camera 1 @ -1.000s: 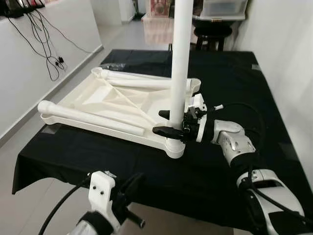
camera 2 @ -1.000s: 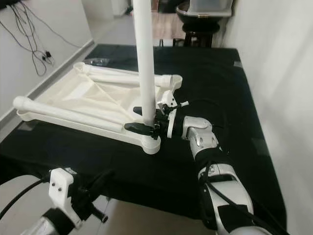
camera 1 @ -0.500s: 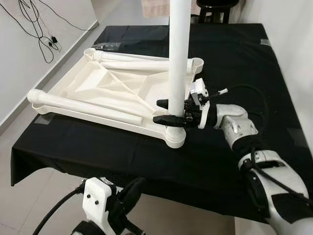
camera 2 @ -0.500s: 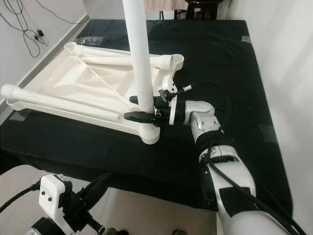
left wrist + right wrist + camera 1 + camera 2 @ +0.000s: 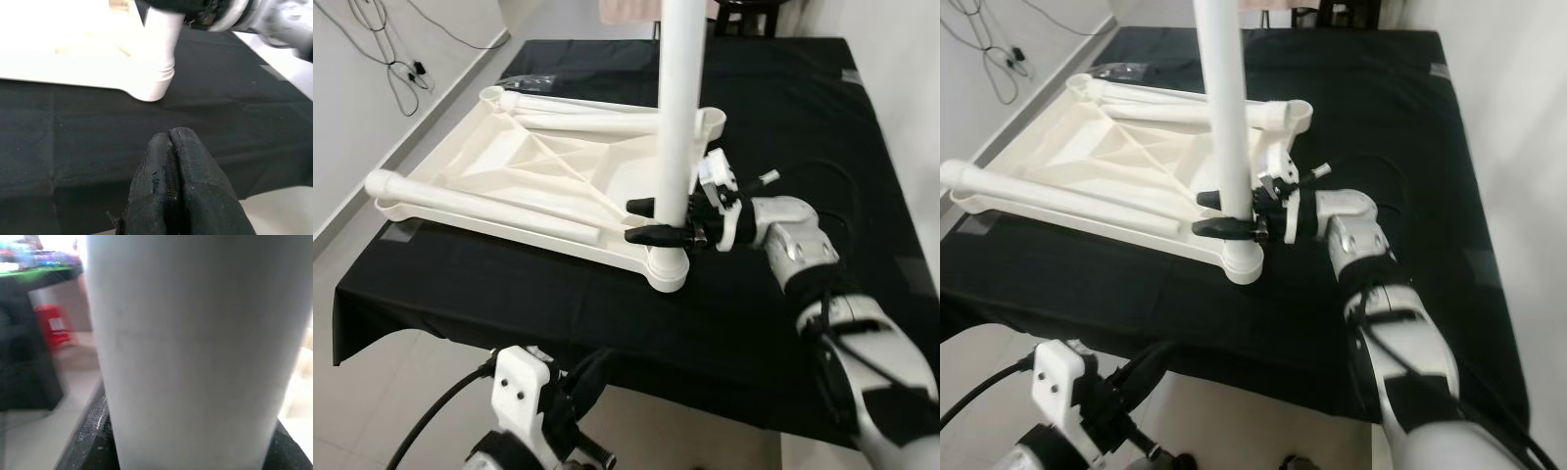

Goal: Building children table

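A white plastic table top (image 5: 533, 181) lies upside down on the black-covered table (image 5: 783, 127). One white leg (image 5: 677, 117) stands upright in its near right corner socket (image 5: 668, 270). My right gripper (image 5: 644, 221) is shut on that upright leg just above the socket, and the leg shows close up in the right wrist view (image 5: 195, 347). Three more white legs lie flat on the top, one along the near edge (image 5: 480, 206) and two along the far edge (image 5: 578, 122). My left gripper (image 5: 171, 166) is shut with nothing in it, low in front of the table's near edge.
A white wall (image 5: 352, 108) with dangling black cables runs along the left. Another white wall (image 5: 1528, 117) closes the right side. Pale floor (image 5: 372, 372) lies below the table's near left corner. A dark stool stands beyond the far end.
The camera has shifted slightly, so the scene sits a little differently in the picture. My right gripper stays clamped on the upright leg. My left gripper remains low by the near edge.
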{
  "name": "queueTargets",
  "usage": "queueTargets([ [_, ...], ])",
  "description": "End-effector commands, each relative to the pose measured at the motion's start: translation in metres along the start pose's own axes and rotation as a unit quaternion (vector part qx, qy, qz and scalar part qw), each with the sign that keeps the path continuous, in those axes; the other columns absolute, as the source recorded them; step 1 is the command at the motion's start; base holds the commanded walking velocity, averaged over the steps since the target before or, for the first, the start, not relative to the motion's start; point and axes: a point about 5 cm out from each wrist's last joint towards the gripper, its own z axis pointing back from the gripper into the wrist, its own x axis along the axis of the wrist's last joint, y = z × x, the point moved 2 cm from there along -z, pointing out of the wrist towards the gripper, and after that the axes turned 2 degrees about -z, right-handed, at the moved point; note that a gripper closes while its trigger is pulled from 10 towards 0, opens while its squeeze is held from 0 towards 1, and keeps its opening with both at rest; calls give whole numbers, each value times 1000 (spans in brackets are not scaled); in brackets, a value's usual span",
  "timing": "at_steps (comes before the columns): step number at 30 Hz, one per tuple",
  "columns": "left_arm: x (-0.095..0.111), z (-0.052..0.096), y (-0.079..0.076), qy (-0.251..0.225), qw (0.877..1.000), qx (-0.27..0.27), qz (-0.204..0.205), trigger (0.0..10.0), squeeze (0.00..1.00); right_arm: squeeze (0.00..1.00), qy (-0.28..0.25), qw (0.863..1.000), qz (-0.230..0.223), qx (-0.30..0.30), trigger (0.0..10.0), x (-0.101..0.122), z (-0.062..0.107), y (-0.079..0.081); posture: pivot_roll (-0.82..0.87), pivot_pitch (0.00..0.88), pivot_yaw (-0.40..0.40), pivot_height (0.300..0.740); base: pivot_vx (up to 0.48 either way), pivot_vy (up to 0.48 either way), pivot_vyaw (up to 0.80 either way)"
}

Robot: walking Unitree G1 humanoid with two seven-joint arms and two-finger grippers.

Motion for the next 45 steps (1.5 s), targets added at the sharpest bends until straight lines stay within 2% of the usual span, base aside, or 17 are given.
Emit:
queueTargets([
  [1, -6, -3, 4, 8, 1000, 8, 3, 10000, 0, 0, 50, 997, -43, -36, 0, -29, -13, 25, 108, 115, -8, 740, 0, 0, 0],
  [2, -6, -3, 4, 8, 1000, 8, 3, 10000, 0, 0, 50, 997, -43, -36, 0, -29, -13, 25, 108, 115, -8, 740, 0, 0, 0],
  [4, -9, -12, 12, 6, 1000, 11, -1, 10000, 0, 0, 123, 970, -91, -188, 0, -69, -21, 70, 64, 82, -2, 740, 0, 0, 0],
  [7, -9, -12, 12, 6, 1000, 11, -1, 10000, 0, 0, 123, 970, -91, -188, 0, -69, -21, 70, 64, 82, -2, 740, 0, 0, 0],
  [13, -13, -27, 28, 6, 1000, 19, -7, 10000, 0, 0, 141, 884, -102, -433, 0, -90, 10, 62, 30, 29, 17, 740, 0, 0, 0],
  [16, -13, -27, 28, 6, 1000, 19, -7, 10000, 0, 0, 141, 884, -102, -433, 0, -90, 10, 62, 30, 29, 17, 740, 0, 0, 0],
  [19, -15, -34, 38, 8, 1000, 25, -15, 10000, 0, 0, 127, 835, -93, -527, 0, -93, 22, 36, 45, 0, 18, 740, 0, 0, 0],
  [21, -15, -34, 38, 8, 1000, 25, -15, 10000, 0, 0, 127, 835, -93, -527, 0, -93, 22, 36, 45, 0, 18, 740, 0, 0, 0],
  [22, -16, -37, 43, 8, 999, 29, -19, 10000, 0, 0, 126, 809, -90, -567, 0, -90, 30, 29, 53, 0, 18, 740, 0, 0, 0],
  [26, -16, -38, 44, 8, 999, 30, -20, 10000, 0, 0, 126, 799, -89, -582, 0, -90, 35, 27, 55, 0, 17, 740, 0, 0, 0],
  [30, -16, -40, 47, 7, 999, 31, -21, 10000, 0, 0, 146, 754, -78, -636, 0, -88, 58, 27, 51, 0, 16, 740, 0, 0, 0],
  [34, -16, -41, 49, 6, 999, 31, -21, 10000, 0, 0, 151, 741, -75, -650, 0, -88, 63, 27, 51, 0, 16, 740, 0, 0, 0],
  [37, -17, -42, 50, 4, 999, 31, -21, 10000, 0, 0, 160, 692, -65, -701, 0, -88, 84, 25, 55, 0, 10, 740, 0, 0, 0],
  [42, -17, -42, 51, 2, 999, 29, -20, 10000, 0, 0, 156, 694, -75, -699, 0, -90, 75, 29, 51, 0, 9, 740, 0, 0, 0],
  [43, -17, -42, 51, 1, 999, 29, -20, 10000, 0, 0, 156, 706, -78, -686, 1882, -90, 68, 30, 53, 0, 8, 740, 0, 0, 0],
  [44, -17, -43, 50, 1, 999, 29, -20, 10000, 0, 780, 153, 721, -85, -670, 10000, -89, 61, 31, 55, 0, 8, 740, 0, 0, 0],
  [45, -17, -43, 50, 1, 999, 29, -20, 10000, 0, 780, 153, 721, -85, -670, 10000, -89, 61, 31, 55, 0, 8, 740, 0, 0, 0],
])
